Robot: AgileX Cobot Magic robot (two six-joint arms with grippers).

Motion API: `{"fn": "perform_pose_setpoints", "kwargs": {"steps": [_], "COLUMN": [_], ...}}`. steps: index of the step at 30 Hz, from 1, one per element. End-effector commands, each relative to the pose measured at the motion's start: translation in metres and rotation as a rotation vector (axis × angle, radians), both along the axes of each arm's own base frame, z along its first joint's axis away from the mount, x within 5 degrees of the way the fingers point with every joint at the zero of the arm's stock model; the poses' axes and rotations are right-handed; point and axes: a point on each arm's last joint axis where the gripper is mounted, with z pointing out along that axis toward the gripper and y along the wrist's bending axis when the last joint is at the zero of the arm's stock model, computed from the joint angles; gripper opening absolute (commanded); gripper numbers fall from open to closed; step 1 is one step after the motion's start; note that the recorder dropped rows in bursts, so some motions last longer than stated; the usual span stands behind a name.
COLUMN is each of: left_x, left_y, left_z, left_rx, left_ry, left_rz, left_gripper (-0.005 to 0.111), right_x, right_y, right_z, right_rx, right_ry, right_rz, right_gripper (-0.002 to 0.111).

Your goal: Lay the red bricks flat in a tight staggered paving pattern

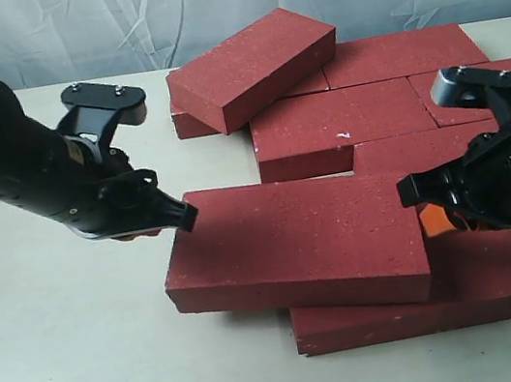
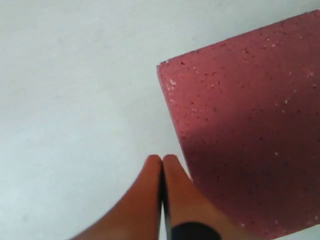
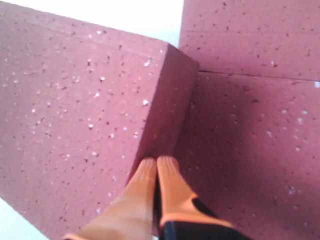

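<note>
Front red brick — resting skewed atop the laid bricks, left gripper and right gripper both pinched closed, empty, at its opposite ends — best nudged by slow, balanced pushes until flat and tight against neighbours.

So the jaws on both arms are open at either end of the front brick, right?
No: both pairs of jaws are shut, not open, as the two wrist views show. They do sit at either end of the front brick.
</note>
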Motion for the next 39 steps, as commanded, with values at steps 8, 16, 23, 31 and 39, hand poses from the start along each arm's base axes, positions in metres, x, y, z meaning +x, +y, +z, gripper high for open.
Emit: {"fn": "perform_pose_setpoints", "kwargs": {"steps": [8, 16, 23, 31, 39], "left_x": [0.007, 0.006, 0.005, 0.006, -0.006], "left_y": [0.046, 0.077, 0.08, 0.08, 0.082], "left_z": [0.023, 0.046, 0.055, 0.054, 0.025], "left_rx": [0.072, 0.059, 0.03, 0.025, 0.035], "left_ry": [-0.043, -0.115, -0.159, -0.162, -0.114], "left_rz": [0.134, 0.253, 0.271, 0.273, 0.247], "left_gripper": [0.0, 0.0, 0.0, 0.0, 0.0], "right_x": [0.018, 0.04, 0.047, 0.057, 0.048], "right_y": [0.038, 0.087, 0.143, 0.172, 0.132], "right_z": [0.003, -0.002, -0.026, -0.023, 0.019], "right_rx": [0.051, 0.095, 0.102, 0.126, -0.068], "right_ry": [-0.019, 0.008, 0.047, 0.011, 0.01], "right_rz": [0.06, 0.142, 0.223, 0.233, 0.216], "right_gripper": [-0.001, -0.001, -0.001, -0.001, -0.001]}}
